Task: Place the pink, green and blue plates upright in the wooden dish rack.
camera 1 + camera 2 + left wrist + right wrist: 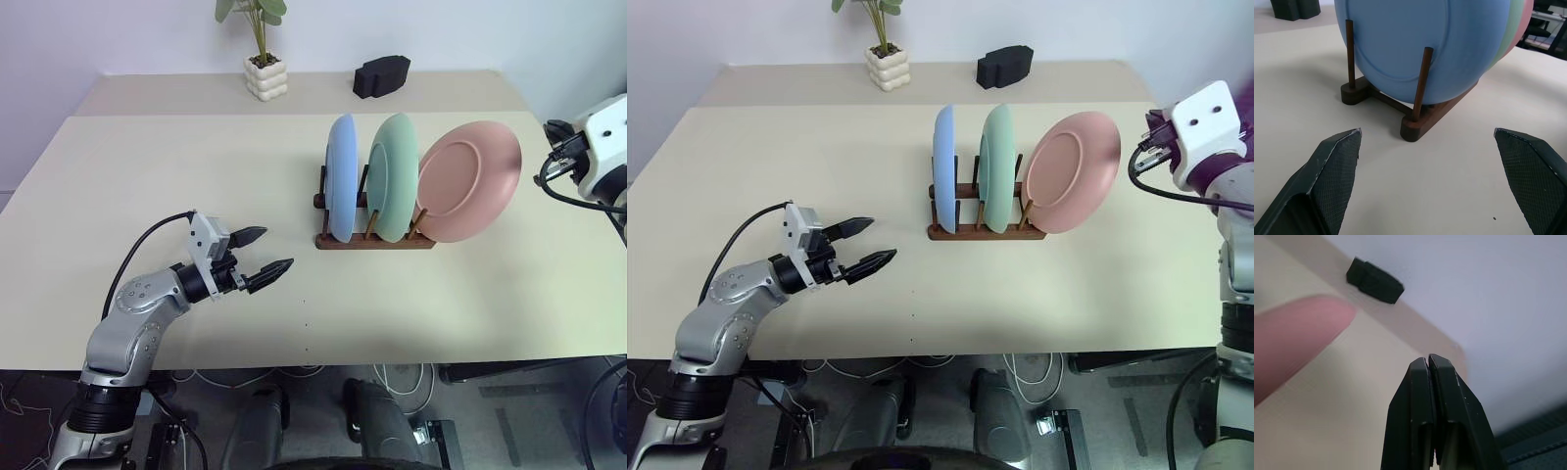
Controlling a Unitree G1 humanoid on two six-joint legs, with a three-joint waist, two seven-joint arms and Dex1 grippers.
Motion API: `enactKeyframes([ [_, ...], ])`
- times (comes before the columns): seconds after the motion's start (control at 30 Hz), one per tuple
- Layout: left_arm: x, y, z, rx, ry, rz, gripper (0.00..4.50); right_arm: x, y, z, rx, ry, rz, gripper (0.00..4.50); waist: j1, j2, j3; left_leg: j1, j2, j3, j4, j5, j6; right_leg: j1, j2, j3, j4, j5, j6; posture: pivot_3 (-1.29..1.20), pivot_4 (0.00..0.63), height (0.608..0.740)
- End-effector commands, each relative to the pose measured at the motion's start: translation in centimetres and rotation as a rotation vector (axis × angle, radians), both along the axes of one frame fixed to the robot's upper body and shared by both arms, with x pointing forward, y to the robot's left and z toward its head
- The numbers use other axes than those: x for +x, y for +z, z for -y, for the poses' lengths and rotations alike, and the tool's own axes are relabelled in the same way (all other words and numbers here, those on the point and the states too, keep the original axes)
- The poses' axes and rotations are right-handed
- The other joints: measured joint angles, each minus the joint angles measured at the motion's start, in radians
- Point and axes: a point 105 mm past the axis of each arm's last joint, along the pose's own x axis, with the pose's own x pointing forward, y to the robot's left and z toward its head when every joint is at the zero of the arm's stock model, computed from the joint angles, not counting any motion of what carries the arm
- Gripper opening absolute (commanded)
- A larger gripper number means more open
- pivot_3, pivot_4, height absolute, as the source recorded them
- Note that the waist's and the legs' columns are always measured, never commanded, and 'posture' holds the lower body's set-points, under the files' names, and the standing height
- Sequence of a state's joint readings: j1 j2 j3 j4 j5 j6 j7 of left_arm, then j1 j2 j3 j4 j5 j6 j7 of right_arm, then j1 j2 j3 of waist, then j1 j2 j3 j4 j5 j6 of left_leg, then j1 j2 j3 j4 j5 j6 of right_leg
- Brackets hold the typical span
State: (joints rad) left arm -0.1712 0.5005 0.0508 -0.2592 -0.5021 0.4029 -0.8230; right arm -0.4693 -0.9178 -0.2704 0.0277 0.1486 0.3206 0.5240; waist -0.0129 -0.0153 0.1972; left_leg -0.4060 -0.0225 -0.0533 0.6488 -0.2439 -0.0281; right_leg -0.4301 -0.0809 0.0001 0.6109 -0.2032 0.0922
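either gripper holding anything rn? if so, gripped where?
Nothing held. Left gripper is open over bare table; right gripper is shut on nothing. All three plates sit in the wooden dish rack.

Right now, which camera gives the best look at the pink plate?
The right eye view: the pink plate shows whole, leaning at the rack's right end. The left eye shows likewise; left wrist shows an edge sliver; right wrist a blur.

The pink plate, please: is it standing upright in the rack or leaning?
Leaning. The pink plate sits at the rack's right end, tilted to the right with its face showing, while the blue plate and green plate stand edge-on.
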Motion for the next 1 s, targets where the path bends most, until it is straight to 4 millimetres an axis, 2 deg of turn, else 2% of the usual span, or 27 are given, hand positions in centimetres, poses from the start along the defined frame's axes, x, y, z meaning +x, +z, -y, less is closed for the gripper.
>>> enactKeyframes([
  [0.03,0.0,1.1,0.3,0.0,-0.014,0.058,4.5,-0.5,0.4,-1.6,-0.016,0.079,0.013,0.03,0.001,0.0,0.0,0.0,0.0,0.0,0.0,0.0,0.0,0.0,0.0,0.0,0.0,0.0,0.0,0.0,0.15,0.736],
  [0.17,0.0,1.2,0.3,0.003,-0.014,0.06,4.5,-0.9,0.2,-3.6,0.001,0.183,0.003,0.03,0.0,0.0,0.0,0.0,0.0,0.0,0.0,0.0,0.0,0.0,0.0,0.0,0.0,0.0,0.0,0.0,0.15,0.736],
  [0.5,-0.1,1.1,0.2,0.005,-0.014,0.059,4.5,-1.5,0.7,-5.6,0.017,0.279,0.017,0.03,0.002,0.0,0.0,0.0,0.0,0.0,0.001,0.0,0.0,0.0,0.0,0.0,0.0,0.0,0.0,0.0,0.15,0.736],
  [0.73,-0.1,1.1,0.2,0.004,-0.012,0.059,4.5,-2.7,1.1,-8.4,0.04,0.434,0.033,0.03,0.001,0.0,0.0,0.0,0.0,0.0,0.001,0.0,0.0,0.0,0.0,0.0,0.0,0.0,0.0,0.0,0.15,0.736],
  [0.83,0.0,1.1,0.2,0.003,-0.009,0.06,4.5,-2.2,1.3,-7.8,0.032,0.386,0.041,0.03,0.002,0.0,0.0,0.0,0.0,0.0,0.001,0.0,0.0,0.0,0.0,0.0,0.0,0.0,0.0,0.0,0.15,0.736],
  [1.0,0.0,1.1,0.2,0.004,0.003,0.061,4.5,-0.4,2.1,-4.1,0.043,0.189,0.096,0.03,0.001,0.0,0.0,0.0,0.0,0.0,0.001,0.0,0.0,0.0,0.0,0.0,0.0,0.0,0.0,0.0,0.15,0.736],
])
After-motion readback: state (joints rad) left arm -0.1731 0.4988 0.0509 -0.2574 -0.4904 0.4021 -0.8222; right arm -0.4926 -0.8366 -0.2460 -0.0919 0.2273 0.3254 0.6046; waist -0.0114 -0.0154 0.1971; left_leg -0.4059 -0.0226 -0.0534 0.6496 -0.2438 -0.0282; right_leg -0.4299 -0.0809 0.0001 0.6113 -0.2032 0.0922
